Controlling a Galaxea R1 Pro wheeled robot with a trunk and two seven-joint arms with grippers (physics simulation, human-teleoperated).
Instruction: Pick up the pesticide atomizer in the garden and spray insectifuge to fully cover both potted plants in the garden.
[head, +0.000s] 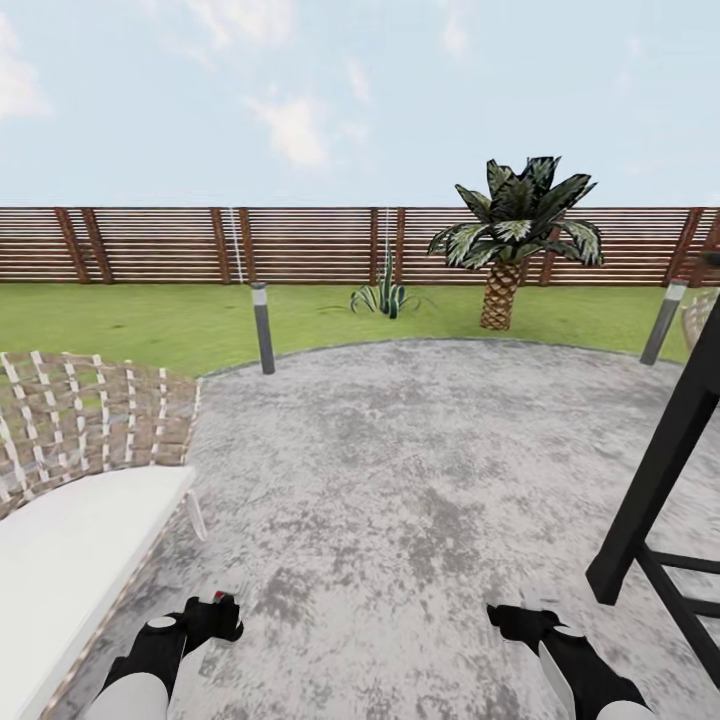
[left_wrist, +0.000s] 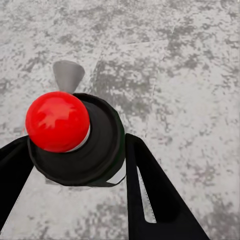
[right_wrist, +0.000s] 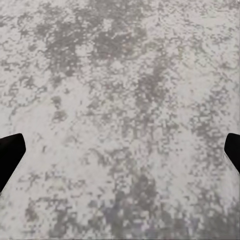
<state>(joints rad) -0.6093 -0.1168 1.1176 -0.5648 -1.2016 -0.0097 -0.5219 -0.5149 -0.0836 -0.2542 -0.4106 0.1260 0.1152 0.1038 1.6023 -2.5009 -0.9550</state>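
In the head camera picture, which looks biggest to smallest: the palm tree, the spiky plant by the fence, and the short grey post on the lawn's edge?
1. Palm tree, plainly the largest.
2. Grey post.
3. Spiky plant.
The post stands nearer the camera, so its lead over the spiky plant is unsure.

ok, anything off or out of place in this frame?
Nothing spilled or damaged. One mismatch: the bottle clamped in the left gripper has a black body, red ball top and grey cone nozzle, not a pale spray head. The right gripper is open over bare patio.
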